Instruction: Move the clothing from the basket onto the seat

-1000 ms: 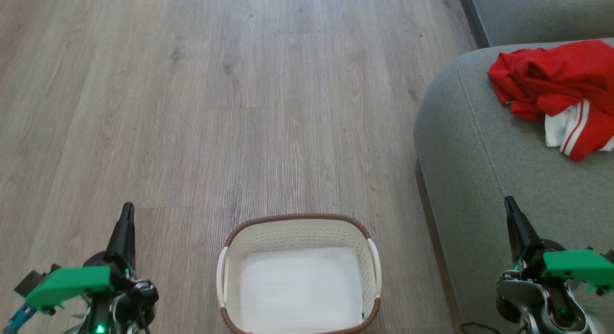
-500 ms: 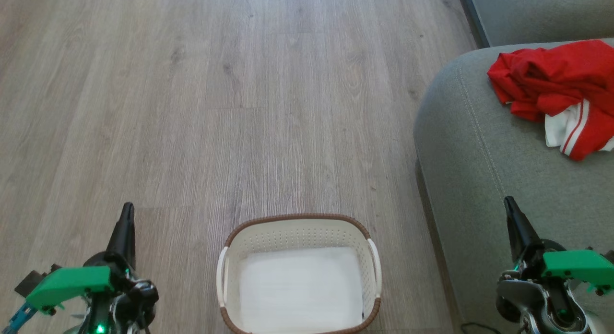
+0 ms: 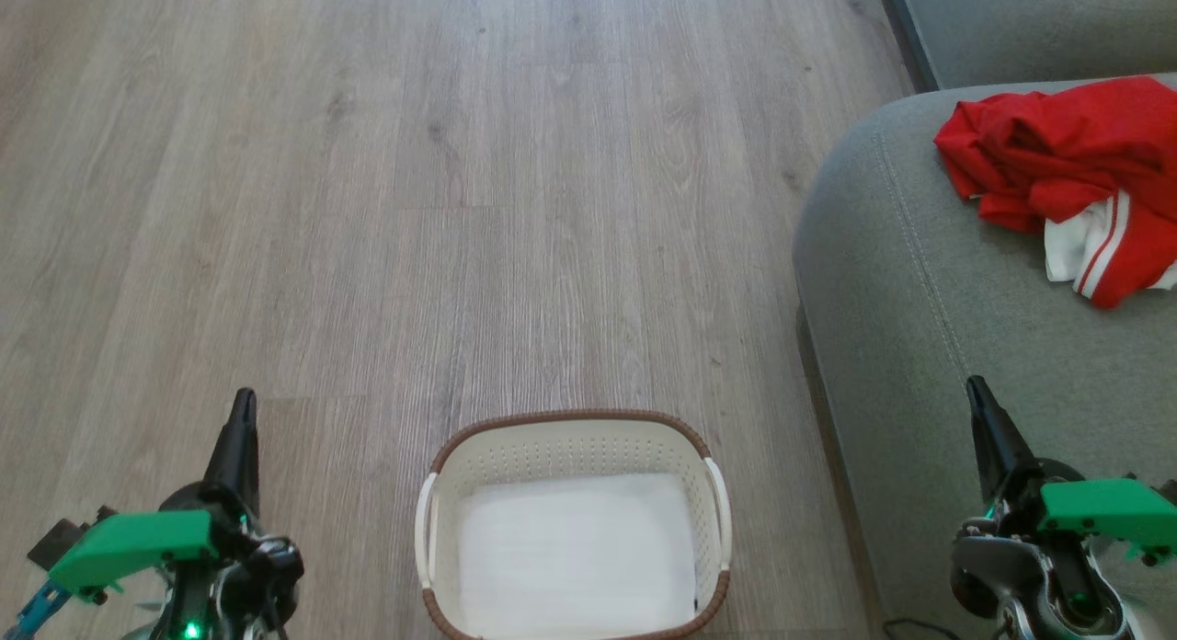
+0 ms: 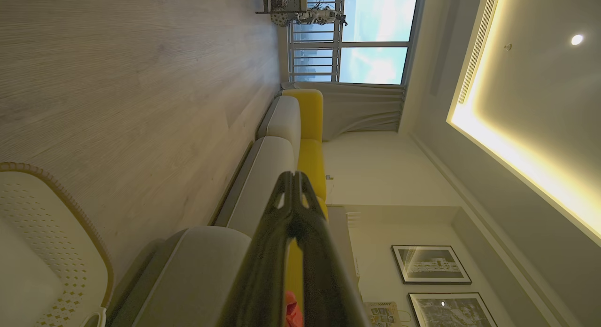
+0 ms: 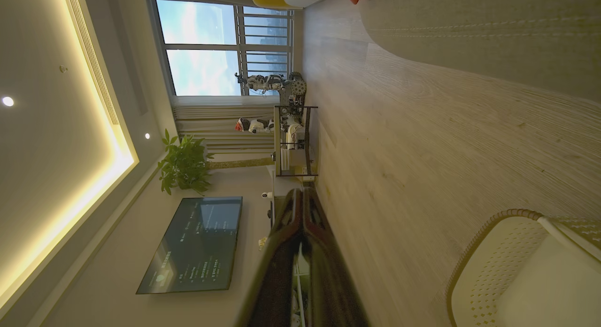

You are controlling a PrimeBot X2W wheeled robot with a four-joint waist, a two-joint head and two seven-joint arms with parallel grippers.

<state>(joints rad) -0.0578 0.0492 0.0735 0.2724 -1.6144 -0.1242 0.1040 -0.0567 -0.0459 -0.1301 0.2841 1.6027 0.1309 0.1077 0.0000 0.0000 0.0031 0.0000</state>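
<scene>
Both red garments [image 3: 1067,166] lie bunched together on the grey-green seat [image 3: 919,291] at the right of the head view, the one with white panels and striped trim [image 3: 1099,240] at the front of the heap. The cream basket [image 3: 570,438] stands on the floor at bottom centre, only its white base showing inside. My left gripper [image 3: 243,403] is shut at the lower left, over the floor left of the basket. My right gripper [image 3: 975,389] is shut at the lower right, above the seat's front part. The basket's rim [image 4: 89,233] [image 5: 488,233] shows in both wrist views.
Wooden floor [image 3: 460,208] stretches ahead and to the left. A second grey cushion [image 3: 1030,24] lies at the top right. The wrist views show a sofa with yellow cushions [image 4: 310,129], a window [image 5: 220,45], a dark screen [image 5: 197,245], a plant [image 5: 183,165] and a rack [image 5: 293,139].
</scene>
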